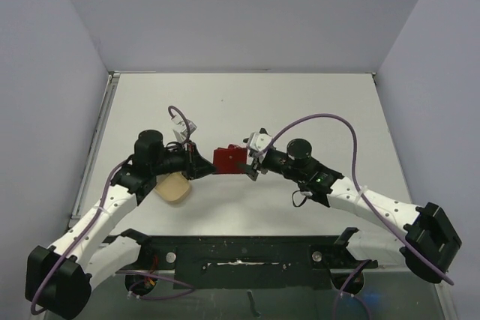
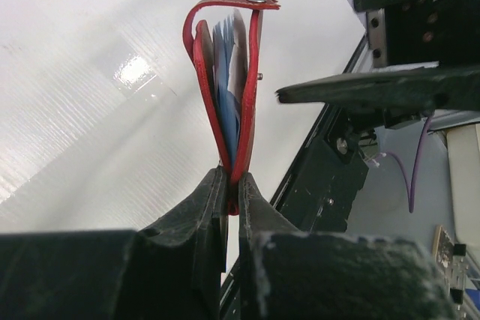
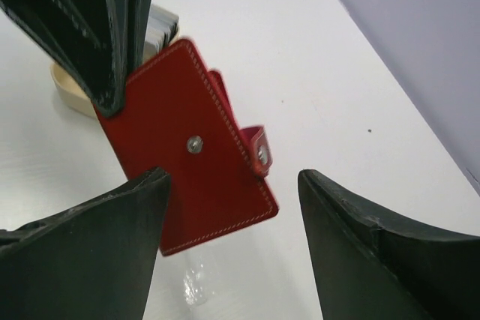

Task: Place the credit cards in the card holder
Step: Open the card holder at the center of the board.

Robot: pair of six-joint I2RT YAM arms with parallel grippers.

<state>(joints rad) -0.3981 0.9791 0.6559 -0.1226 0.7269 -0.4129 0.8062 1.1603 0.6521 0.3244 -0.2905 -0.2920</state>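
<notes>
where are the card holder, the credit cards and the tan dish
card holder (image 3: 187,192), right wrist view, on its red outer face
credit cards (image 2: 225,69), right wrist view, on the grey edges in the tan dish
tan dish (image 1: 172,188), top view, on the part that shows

Tan oval dish on white table, left of centre; grey walls around

credit cards partly hidden behind the card holder, count not tellable, holder's lower edge swallowed by the left gripper, tan oval dish partly under the left arm, right gripper fingers cut off at the view's lower edge
</notes>
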